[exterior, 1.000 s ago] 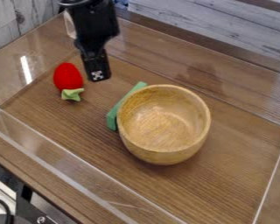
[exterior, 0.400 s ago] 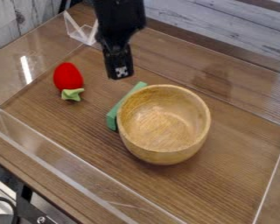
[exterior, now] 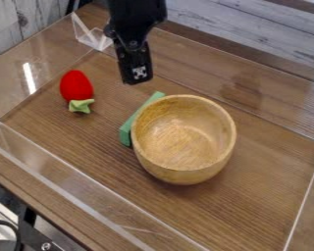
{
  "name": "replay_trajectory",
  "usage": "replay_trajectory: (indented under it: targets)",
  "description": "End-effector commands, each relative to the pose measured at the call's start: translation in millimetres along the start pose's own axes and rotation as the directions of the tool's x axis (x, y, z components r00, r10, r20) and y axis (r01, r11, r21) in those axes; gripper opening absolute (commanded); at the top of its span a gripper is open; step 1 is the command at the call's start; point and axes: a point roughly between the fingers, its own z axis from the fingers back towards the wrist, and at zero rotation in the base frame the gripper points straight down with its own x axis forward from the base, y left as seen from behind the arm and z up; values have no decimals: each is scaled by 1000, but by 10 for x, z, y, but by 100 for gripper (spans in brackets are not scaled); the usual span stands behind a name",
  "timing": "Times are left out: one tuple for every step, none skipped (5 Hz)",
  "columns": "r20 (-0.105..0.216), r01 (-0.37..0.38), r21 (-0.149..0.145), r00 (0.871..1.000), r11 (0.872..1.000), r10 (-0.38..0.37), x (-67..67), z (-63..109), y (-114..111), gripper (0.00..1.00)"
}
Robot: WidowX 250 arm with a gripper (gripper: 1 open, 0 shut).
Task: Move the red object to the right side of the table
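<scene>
My arm runs off the top edge; the wooden bowl (exterior: 183, 137) hides most of the flat green piece (exterior: 137, 115).

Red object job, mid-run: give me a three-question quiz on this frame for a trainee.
1. True or false: the claw is holding the red object.
2. What lies against the wooden bowl on its left side? A) flat green piece B) a spoon C) a blue cup
3. Fill in: the red object sits on the ___ half of the table in this view.

Key: 1 false, it hangs apart from it; 2 A; 3 left.
</scene>
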Motion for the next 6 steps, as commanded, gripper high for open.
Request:
replay_trajectory:
  targets:
    - [20,21,22,1000,1000,-22,-20,26,125,100]
    - [5,25,26,1000,999,-25,-209,15,262,100]
    - [-8,23,32,1000,999,-23,-441,-44,402,100]
    - [-13,-67,71,998,995,68,-566,-59,705,100]
    - [-15,-231,120,972,966,234,-615,-110,954,100]
    - [-6,-377,152,924,914,382,-673,-215,1158,100]
